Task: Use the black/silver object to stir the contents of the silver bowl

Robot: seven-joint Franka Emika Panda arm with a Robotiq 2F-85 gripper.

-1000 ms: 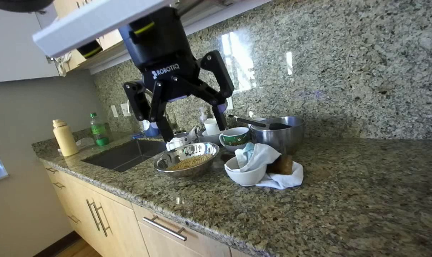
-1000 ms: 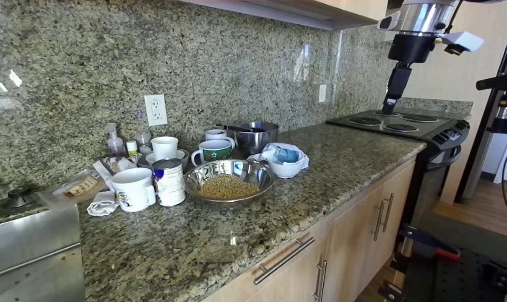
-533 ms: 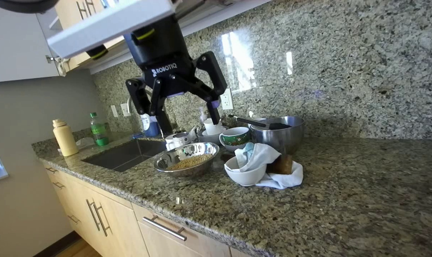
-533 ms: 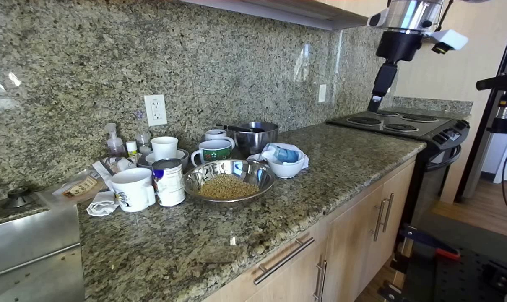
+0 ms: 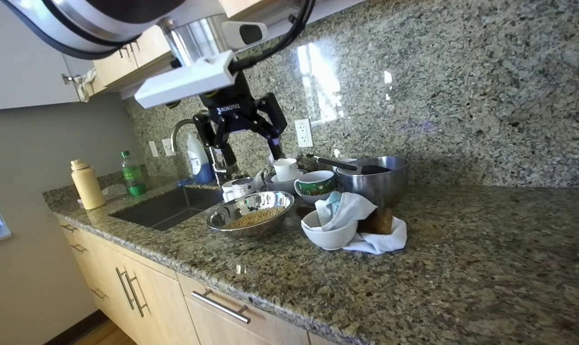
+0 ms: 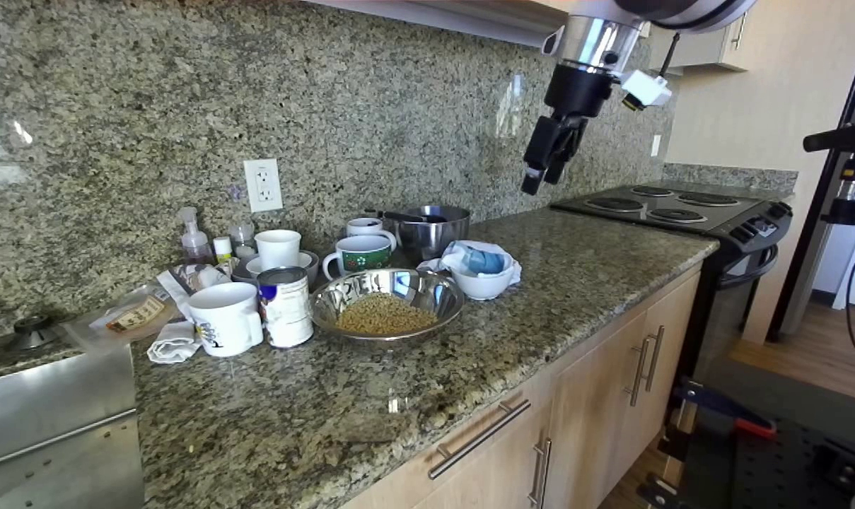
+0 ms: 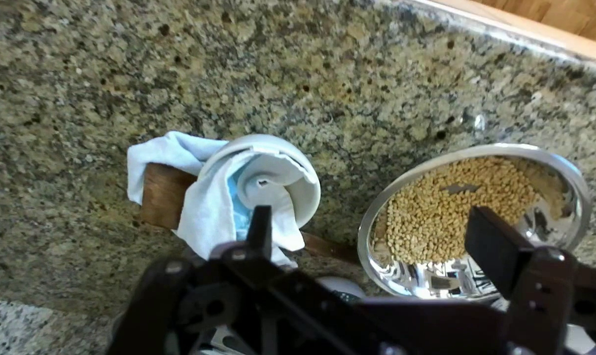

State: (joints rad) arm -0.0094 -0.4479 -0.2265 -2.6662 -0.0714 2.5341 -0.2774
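Observation:
The black/silver object (image 5: pixel 336 164) lies tilted across the rim of the taller steel pot (image 5: pixel 381 189), its handle jutting out; it also shows in an exterior view (image 6: pixel 402 217). I cannot make it out in the wrist view. The silver bowl (image 5: pixel 251 233) stands on the counter with tan grains (image 6: pixel 385 316) in it; its rim (image 7: pixel 365 233) shows at the right of the wrist view. My gripper (image 5: pixel 252 154) is open and empty, pointing down, well above the counter; it also shows in an exterior view (image 6: pixel 542 179) and the wrist view (image 7: pixel 370 217).
A white bowl (image 5: pixel 328 237) with cloths and a brown piece (image 5: pixel 375 221) stands beside the silver bowl. A green mug (image 6: pixel 363 254), a can (image 6: pixel 286 311) and a white mug (image 6: pixel 222 325) crowd nearby. The stone wall (image 5: pixel 461 96) rises behind; a stove (image 6: pixel 653 205) stands beyond.
My gripper has moved from in front of the stove towards the pot and bowls, and away from the camera in the facing exterior view. It stays open. The objects have not moved.

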